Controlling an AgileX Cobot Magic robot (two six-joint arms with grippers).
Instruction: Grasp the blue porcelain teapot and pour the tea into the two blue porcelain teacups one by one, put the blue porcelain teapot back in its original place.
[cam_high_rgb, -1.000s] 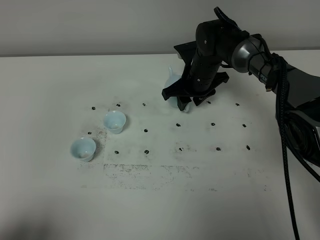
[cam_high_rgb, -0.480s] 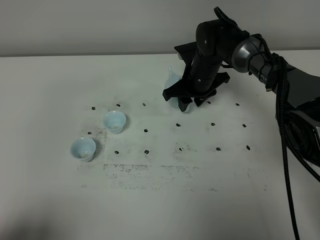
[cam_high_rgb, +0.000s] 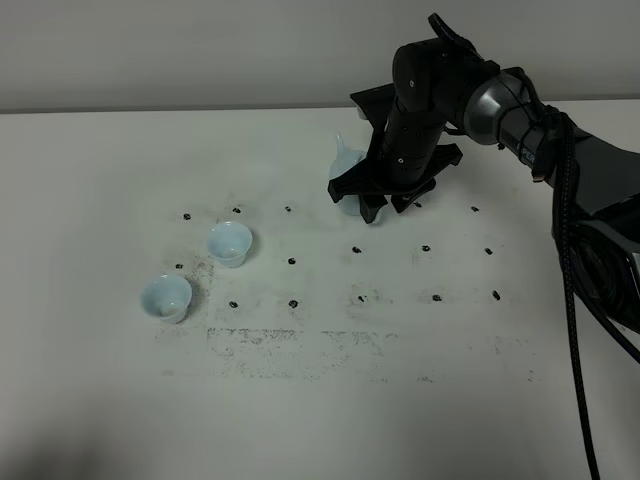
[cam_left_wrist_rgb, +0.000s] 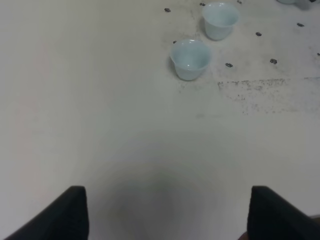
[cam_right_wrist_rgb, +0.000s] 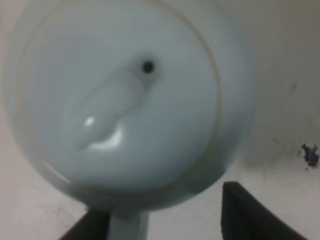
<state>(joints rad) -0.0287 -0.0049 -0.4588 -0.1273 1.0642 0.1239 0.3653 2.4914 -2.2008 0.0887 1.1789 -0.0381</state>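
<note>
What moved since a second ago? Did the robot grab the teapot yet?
The right gripper crept a tiny bit toward the right of the high view, above the blue teapot. Its jaws stand open with the handle between them, so nothing was grabbed or let go. The teapot and the two teacups stayed where they were.

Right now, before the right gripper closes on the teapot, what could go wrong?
The handle sits closer to one finger of the open right gripper, so closing may push the blue porcelain teapot sideways. Its lid looks merely set on; tilting to pour could let it slip off.
</note>
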